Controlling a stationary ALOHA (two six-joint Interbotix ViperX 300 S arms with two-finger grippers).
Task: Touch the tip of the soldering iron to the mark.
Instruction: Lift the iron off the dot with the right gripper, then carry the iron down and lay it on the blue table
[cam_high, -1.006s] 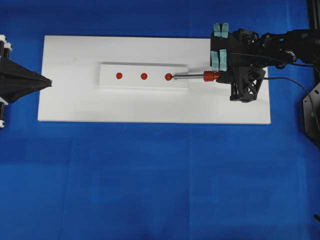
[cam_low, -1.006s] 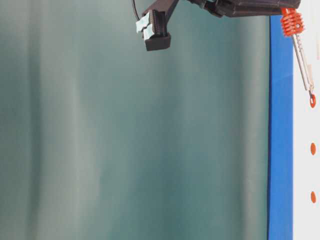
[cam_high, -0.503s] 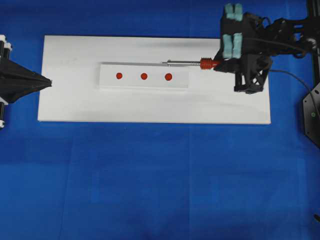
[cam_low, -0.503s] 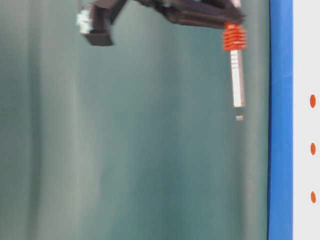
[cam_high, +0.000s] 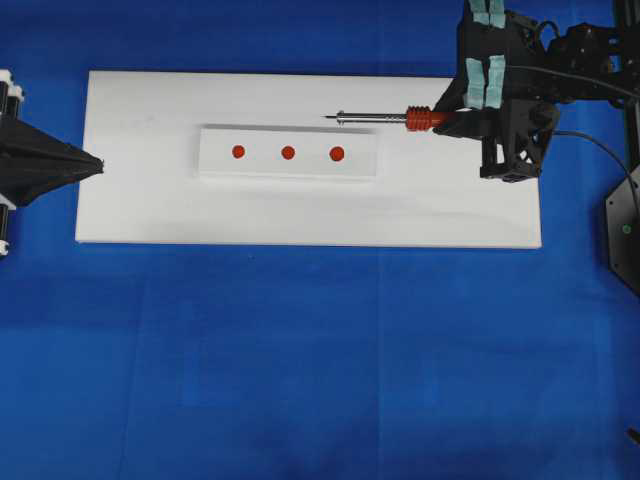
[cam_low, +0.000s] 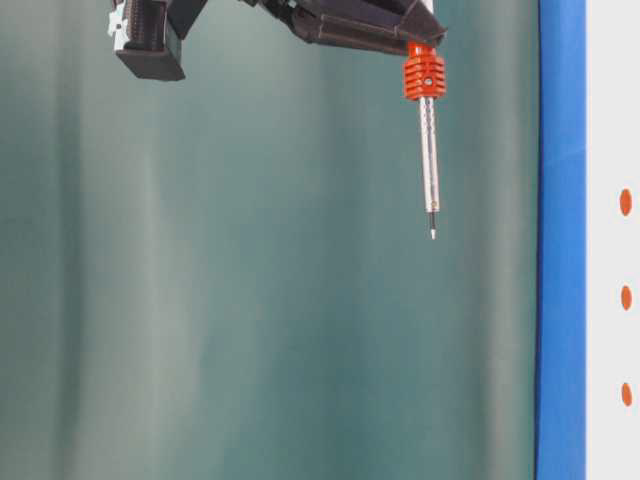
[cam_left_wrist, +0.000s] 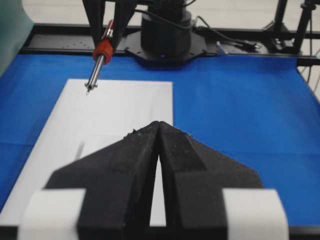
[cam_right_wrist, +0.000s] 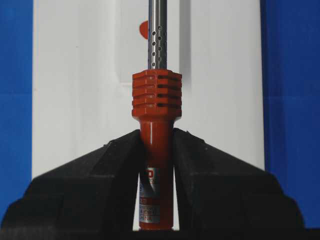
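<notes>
Right gripper (cam_right_wrist: 156, 165): clamped on the soldering iron (cam_high: 385, 118) handle
Iron: raised above the white board (cam_high: 150, 210) (tip off the marks)
Left gripper (cam_left_wrist: 159, 145): closed, idle
Next: lower tip onto a red mark (cam_high: 337, 153)

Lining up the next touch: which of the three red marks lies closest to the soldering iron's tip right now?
The rightmost red mark; the soldering iron tip hangs just beyond it, the other two further left.

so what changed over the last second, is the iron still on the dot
No. The right gripper, still shut on the soldering iron, lifted it off the nearest red mark; the tip now hangs clear of the white board. The left gripper, the strip and all three marks stayed put.
</notes>
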